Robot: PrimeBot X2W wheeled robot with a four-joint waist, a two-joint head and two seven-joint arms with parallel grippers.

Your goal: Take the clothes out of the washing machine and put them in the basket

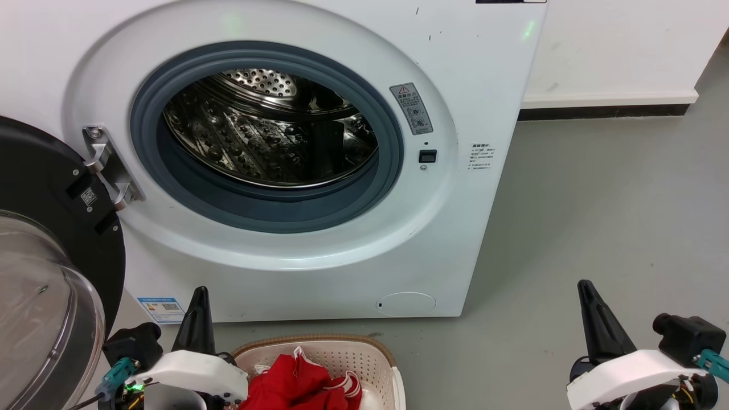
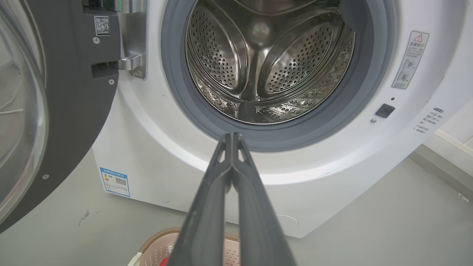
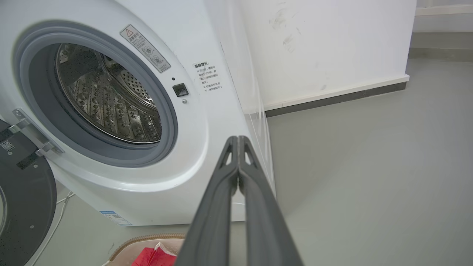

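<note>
clothes [image 1: 296,380] in basket [image 1: 319,340], basket on floor before washer [image 1: 484,85], door [image 1: 57,228] open, left gripper [image 1: 199,293] closed on nothing, right gripper [image 1: 585,287] likewise

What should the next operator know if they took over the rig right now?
Left gripper: shut, empty, beside the basket.
Right gripper: shut, empty, above the floor on the right.
Clothes: red bundle in the basket, in front of the washing machine.
Door open; drum shows no fabric.
Done: unloading looks complete. Left: nothing apparent, maybe check the drum's hidden front lip.
</note>
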